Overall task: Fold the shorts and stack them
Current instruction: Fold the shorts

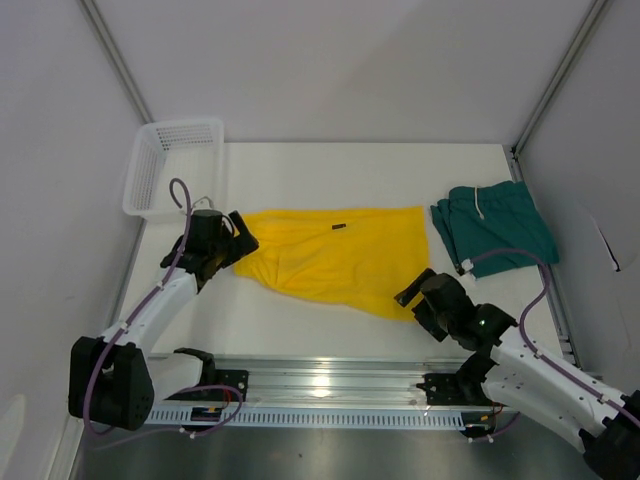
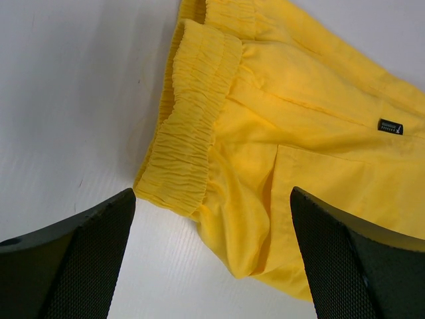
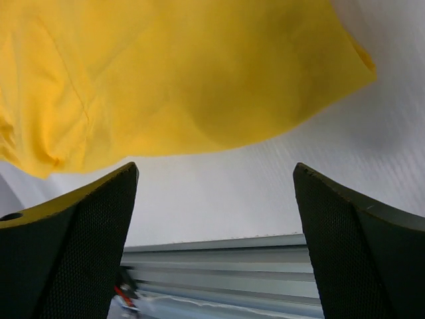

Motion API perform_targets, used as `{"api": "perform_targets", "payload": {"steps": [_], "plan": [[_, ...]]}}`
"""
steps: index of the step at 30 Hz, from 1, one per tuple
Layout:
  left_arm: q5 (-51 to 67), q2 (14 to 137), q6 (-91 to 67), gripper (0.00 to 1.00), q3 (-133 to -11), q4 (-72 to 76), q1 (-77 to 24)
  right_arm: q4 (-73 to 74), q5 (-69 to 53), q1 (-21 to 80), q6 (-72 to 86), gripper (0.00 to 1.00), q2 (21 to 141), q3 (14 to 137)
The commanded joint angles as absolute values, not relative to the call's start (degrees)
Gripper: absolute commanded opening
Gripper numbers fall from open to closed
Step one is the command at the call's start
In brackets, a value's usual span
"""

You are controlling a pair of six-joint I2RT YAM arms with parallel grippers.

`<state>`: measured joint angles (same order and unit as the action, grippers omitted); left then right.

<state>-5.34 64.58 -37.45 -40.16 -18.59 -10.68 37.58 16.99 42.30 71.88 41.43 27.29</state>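
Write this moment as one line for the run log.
left gripper: open | right gripper: open | yellow shorts: spread flat | green shorts: folded, apart

Both arms have white link shells with black joints. A purple cable loops behind each pincer. The left pincer (image 1: 237, 237) and right pincer (image 1: 414, 289) have black, mesh-textured fingers (image 2: 80, 259).

Yellow shorts (image 1: 335, 262) flat, teal shorts (image 1: 495, 228) folded
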Motion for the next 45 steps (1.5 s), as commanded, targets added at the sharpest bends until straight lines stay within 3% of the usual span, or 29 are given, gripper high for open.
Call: {"api": "perform_targets", "payload": {"steps": [1, 7, 12, 16, 21, 30, 34, 45], "plan": [[-4.3, 61.88, -38.85, 0.99, -39.64, -19.51, -10.37, 37.62, 15.47, 41.57, 90.83, 0.99, 41.31, 24.7], [-4.39, 59.68, -39.55, 0.99, -38.41, -19.6, -10.37, 30.5, 14.32, 41.13, 103.94, 0.95, 39.91, 15.83], [-2.73, 58.8, -40.6, 0.99, -36.92, -19.08, -10.37, 29.88, 20.55, 41.05, 110.82, 0.86, 37.27, 11.7], [-0.44, 58.01, -42.27, 0.99, -34.46, -17.5, -10.37, 28.92, 24.87, 40.08, 112.93, 0.77, 36.3, 10.2], [1.32, 56.69, -43.77, 0.99, -32.52, -16.35, -10.28, 24.62, 27.42, 38.41, 112.51, 0.72, 39.45, 8.44], [4.22, 54.49, -48.86, 0.99, -28.74, -16.52, -10.37, 15.82, 28.65, 35.68, 109.16, 0.31, 45.17, 7.65], [4.05, 53.97, -52.28, 0.99, -27.34, -18.45, -10.37, 16.43, 29.35, 35.07, 108.28, 0.0, 44.56, 8.0], [3.6, 54.14, -64.85, 0.99, -17.58, -4.07, -10.46, 17.84, 29.88, 34.8, 108.55, 0.0, 43.51, 8.88]]}}
